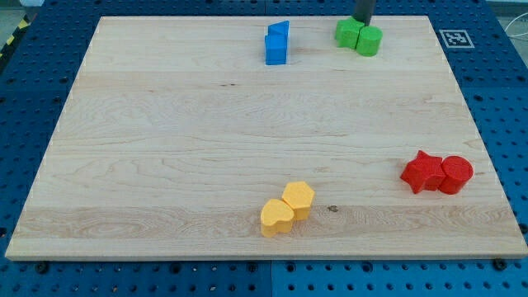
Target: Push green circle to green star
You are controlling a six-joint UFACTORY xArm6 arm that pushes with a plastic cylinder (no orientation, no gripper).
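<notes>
While moving at the view's top edge, my tip (363, 22) is just above and between the two green blocks; bare rod, nothing grasped. Green circle (369, 40): just below-right of tip, touching green star (350, 34) on its left. Pair's long axis: roughly left-right. Circle's heading: cannot tell. Blue blocks (277, 44): left of tip. Red blocks (437, 172) and yellow blocks (287, 208): far below on wooden board (206, 148).

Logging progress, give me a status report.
My tip at view's top, just behind green pair. Green circle touching green star. Nothing between them.
</notes>
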